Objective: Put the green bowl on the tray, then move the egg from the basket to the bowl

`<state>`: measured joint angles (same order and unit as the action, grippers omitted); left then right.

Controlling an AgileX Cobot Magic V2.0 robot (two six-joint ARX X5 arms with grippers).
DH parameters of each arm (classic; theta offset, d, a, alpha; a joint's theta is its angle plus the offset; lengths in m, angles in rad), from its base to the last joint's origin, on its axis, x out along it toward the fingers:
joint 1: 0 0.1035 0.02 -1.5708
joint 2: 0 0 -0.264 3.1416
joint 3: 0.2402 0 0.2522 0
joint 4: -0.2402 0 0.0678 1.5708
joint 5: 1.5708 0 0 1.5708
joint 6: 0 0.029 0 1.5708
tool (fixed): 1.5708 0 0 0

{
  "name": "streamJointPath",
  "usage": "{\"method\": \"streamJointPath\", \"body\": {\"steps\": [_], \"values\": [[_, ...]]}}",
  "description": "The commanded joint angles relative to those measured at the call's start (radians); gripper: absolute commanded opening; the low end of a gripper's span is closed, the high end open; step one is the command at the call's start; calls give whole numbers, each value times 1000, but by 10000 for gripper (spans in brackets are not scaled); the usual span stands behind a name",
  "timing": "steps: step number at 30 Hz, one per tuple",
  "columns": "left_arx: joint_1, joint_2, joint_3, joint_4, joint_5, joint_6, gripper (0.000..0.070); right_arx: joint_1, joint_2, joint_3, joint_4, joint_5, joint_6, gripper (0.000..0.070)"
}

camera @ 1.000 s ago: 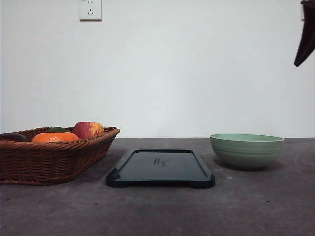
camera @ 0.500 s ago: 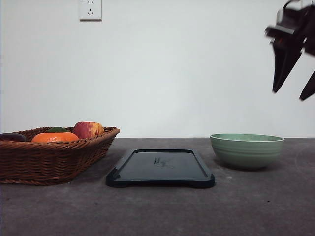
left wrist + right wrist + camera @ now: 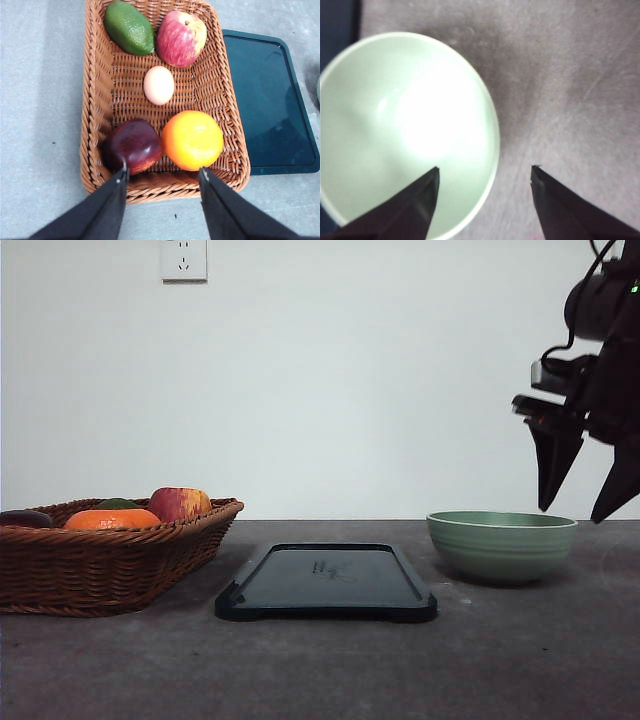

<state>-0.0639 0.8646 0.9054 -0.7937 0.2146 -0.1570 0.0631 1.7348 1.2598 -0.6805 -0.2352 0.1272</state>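
Nearest the camera in the front view lies the bare grey tabletop, matt and faintly mottled. On it, in the middle, sits the tray, dark, flat and low-rimmed, with nothing on it. To its left stands the basket, holding an apple, an orange fruit, a dark red fruit and a green avocado. The egg lies on the wicker floor between them, touching none of them as far as the left wrist view shows.

The green bowl rests on the tabletop to the right of the tray, apart from it. The right gripper hangs just above the bowl's right side, fingers spread; in the right wrist view one finger is over the bowl's inside and the other over the tabletop outside, so they straddle the rim. The left gripper hovers above the basket's near edge, fingers also spread and holding nothing.

The bowl looks like glazed ceramic: stiff, fairly heavy for its size, smooth and likely slippery, and liable to chip if set down hard. Pinching the wall at the rim seems the natural hold, with a firm squeeze. The egg is light, rounded and fragile, and would want a gentle grip across its middle.

Behind everything rises a plain white wall with a power socket high up.
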Motion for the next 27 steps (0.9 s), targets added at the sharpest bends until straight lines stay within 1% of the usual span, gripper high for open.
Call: {"method": "streamJointPath", "body": {"steps": [1, 4, 5, 7, 10, 12, 18, 22, 27], "values": [[-2, 5, 23, 7, 4, 7, 280, -1, 33, 23, 12, 0, -12, 292], [-2, 5, 23, 7, 4, 6, 280, -1, 55, 23, 24, -1, -12, 270], [-2, 5, 23, 7, 4, 6, 280, -1, 60, 23, 26, -1, -12, 252], [-2, 5, 23, 6, 4, 6, 280, -1, 69, 23, 33, 0, -12, 185], [-2, 5, 23, 6, 4, 6, 280, -1, 70, 23, 38, 0, -13, 42], [-2, 5, 23, 7, 4, 7, 280, -1, 70, 23, 46, 0, -12, 12], [-2, 5, 23, 4, 4, 7, 280, -1, 69, 34, 32, -8, -8, 6], [-2, 5, 23, 5, 4, 7, 280, 2, 68, 102, -71, -52, -10, 6], [-2, 5, 23, 6, 4, 7, 280, 35, 68, 247, -230, -56, -19, 6]]}}
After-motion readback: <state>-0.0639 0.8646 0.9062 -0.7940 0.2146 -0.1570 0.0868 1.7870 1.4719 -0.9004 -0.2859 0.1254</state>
